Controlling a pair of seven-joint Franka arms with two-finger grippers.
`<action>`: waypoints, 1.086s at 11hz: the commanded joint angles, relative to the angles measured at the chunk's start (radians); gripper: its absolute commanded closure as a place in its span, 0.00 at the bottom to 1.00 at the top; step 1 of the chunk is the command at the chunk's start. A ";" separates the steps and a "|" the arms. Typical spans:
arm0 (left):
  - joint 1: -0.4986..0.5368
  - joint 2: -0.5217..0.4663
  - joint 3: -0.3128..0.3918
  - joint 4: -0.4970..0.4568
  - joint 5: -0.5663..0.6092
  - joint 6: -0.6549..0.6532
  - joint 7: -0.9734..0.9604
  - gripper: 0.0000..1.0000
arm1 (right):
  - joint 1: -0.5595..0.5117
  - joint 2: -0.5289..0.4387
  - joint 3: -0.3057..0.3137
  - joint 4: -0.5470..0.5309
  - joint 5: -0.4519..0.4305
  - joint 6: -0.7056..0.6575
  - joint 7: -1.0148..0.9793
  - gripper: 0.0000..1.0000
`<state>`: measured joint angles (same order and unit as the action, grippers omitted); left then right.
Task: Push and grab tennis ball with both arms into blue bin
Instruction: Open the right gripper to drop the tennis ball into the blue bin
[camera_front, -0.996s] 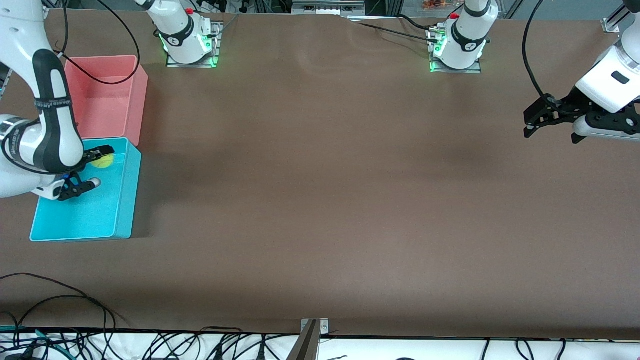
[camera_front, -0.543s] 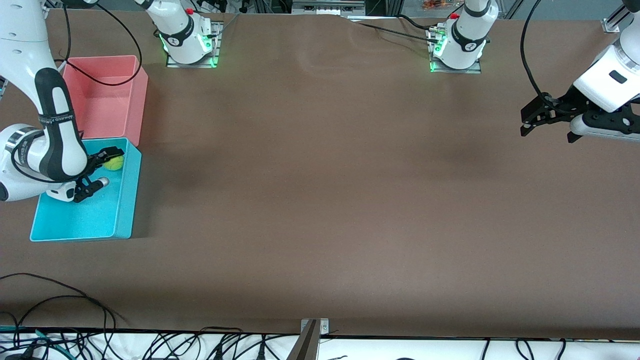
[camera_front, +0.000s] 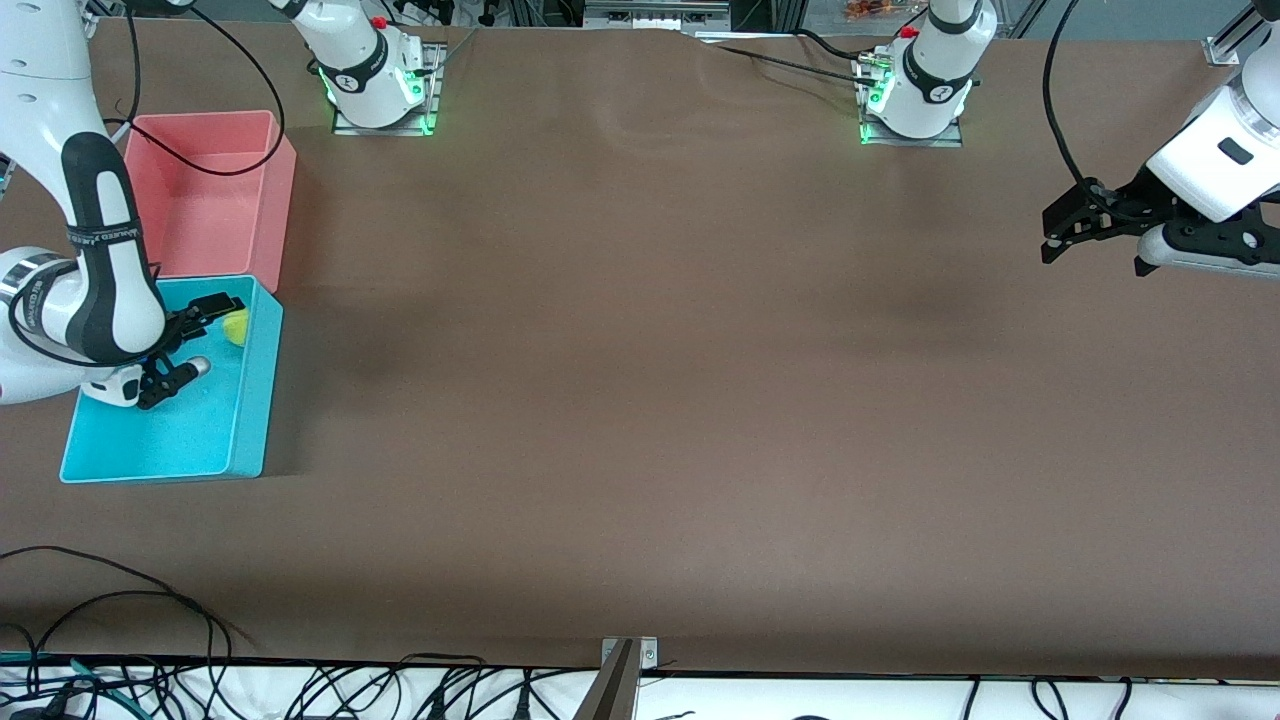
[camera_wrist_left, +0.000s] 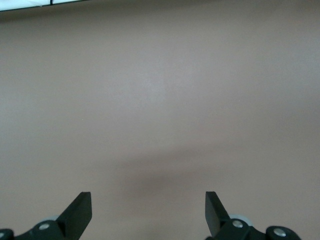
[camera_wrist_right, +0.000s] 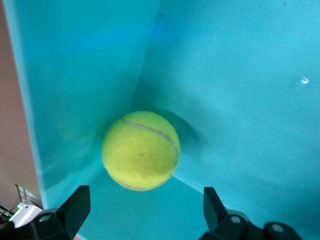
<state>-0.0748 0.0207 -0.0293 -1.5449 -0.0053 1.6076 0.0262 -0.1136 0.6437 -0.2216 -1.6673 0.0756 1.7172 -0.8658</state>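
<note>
The right pincer (camera_wrist_right: 142, 210) hangs inside the blue bin (camera_front: 250, 400), fingers spread, with the tennis ball (camera_wrist_right: 141, 150) free just ahead in a corner. It should lift straight up, clearing the walls. The left pincer (camera_wrist_left: 147, 212) waits open over bare surface (camera_front: 640, 400).

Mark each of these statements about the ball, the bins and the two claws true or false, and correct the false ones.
1. The tennis ball lies inside the blue bin. True.
2. The right claw is shut on the ball. False: its fingers are open and the ball lies free in a corner of the bin.
3. The pink bin holds the ball. False: nothing shows in it.
4. The left claw is open over bare table at the left arm's end. True.
5. The blue bin is nearer the front camera than the pink bin. True.
</note>
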 joint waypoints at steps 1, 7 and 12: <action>0.004 0.010 0.000 0.031 -0.002 -0.026 0.017 0.00 | -0.009 -0.009 0.005 0.055 0.018 -0.062 -0.006 0.00; 0.006 0.008 0.002 0.025 -0.002 -0.031 0.014 0.00 | 0.020 -0.047 0.010 0.314 0.004 -0.365 0.241 0.00; 0.006 0.010 0.002 0.031 -0.002 -0.054 0.015 0.00 | 0.092 -0.183 0.019 0.368 -0.051 -0.352 0.552 0.00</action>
<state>-0.0745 0.0215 -0.0265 -1.5421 -0.0053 1.5801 0.0262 -0.0319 0.5141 -0.2164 -1.3177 0.0413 1.3529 -0.4309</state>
